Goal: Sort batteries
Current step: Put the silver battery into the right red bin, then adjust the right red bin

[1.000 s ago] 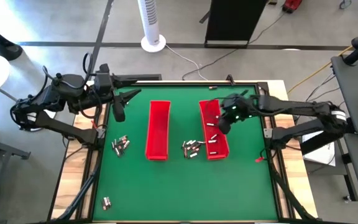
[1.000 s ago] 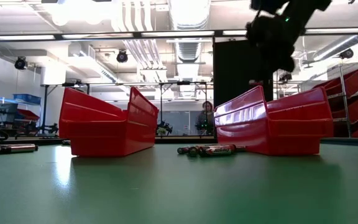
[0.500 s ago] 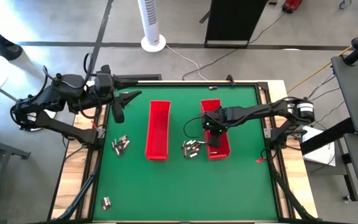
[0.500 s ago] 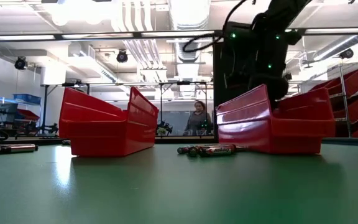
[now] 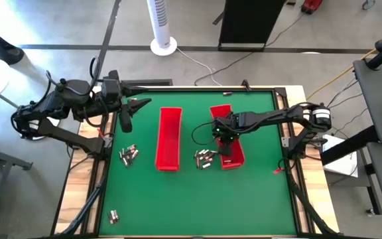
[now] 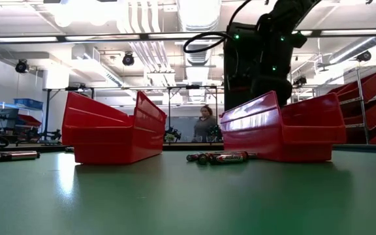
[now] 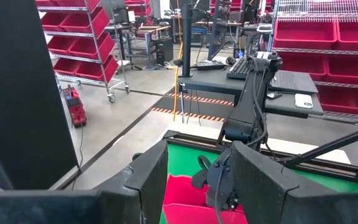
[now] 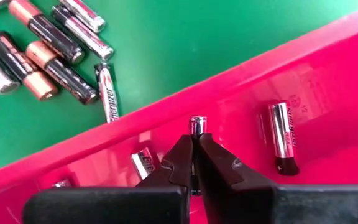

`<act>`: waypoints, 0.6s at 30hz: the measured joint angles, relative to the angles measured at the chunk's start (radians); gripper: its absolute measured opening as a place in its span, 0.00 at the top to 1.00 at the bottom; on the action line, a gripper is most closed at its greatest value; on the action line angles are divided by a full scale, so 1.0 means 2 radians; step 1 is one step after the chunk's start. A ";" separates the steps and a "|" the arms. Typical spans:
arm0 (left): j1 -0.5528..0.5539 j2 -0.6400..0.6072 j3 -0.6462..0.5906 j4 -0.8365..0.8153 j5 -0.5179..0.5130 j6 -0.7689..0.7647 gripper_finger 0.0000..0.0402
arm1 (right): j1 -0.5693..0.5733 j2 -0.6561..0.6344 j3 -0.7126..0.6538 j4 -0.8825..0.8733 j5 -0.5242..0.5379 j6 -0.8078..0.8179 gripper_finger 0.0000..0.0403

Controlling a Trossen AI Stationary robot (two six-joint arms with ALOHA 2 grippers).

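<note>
Wide green table (image 5: 191,192) under us, set in a big workshop hall: bright ceiling lights, racks of red bins, a white tower fan (image 5: 162,26) on the floor beyond the far edge, and a person (image 6: 205,123) standing in the background between the trays in the low view.

Two long red trays sit side by side mid-table, the left tray (image 5: 168,138) and the right tray (image 5: 227,136). The right gripper (image 8: 193,154) is down inside that right tray, jaws shut on nothing, above a slim silvery battery (image 8: 197,126) whose capped end shows just past the fingertips. Another battery (image 8: 283,145) lies flat on the tray floor to one side of the jaws, and one more (image 8: 143,162) close on the other side. Just over the tray wall from the jaws, a loose pile of batteries (image 5: 205,158) rests on the green.

The left gripper (image 5: 131,108) hangs over the table's far left corner, well away from the trays, jaws partly apart with nothing between them. A small cluster of batteries (image 5: 128,155) lies nearer than it.

The high view alone catches a stray pair (image 5: 113,215) at the near-left edge. Only the right wrist view reveals the shut jaws; the low view just sees the dark arm dropping behind the tray wall.
</note>
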 joint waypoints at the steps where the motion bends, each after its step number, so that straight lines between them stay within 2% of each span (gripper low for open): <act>1: 0.000 0.000 0.000 0.000 0.000 0.000 0.61 | 0.000 0.000 0.000 -0.001 0.000 -0.004 0.97; 5: 0.000 0.000 0.000 0.000 0.001 0.000 0.61 | 0.003 0.000 -0.001 -0.001 0.001 -0.017 0.97; 9: 0.000 0.000 0.000 0.000 0.001 0.000 0.61 | 0.003 0.000 -0.001 -0.008 0.001 0.008 0.93; 14: 0.000 0.000 0.000 0.000 0.002 0.000 0.61 | 0.004 -0.005 0.008 -0.052 -0.024 0.052 0.78; 18: 0.000 -0.002 0.000 0.000 0.002 0.001 0.61 | 0.004 -0.013 0.056 -0.120 -0.027 0.056 0.67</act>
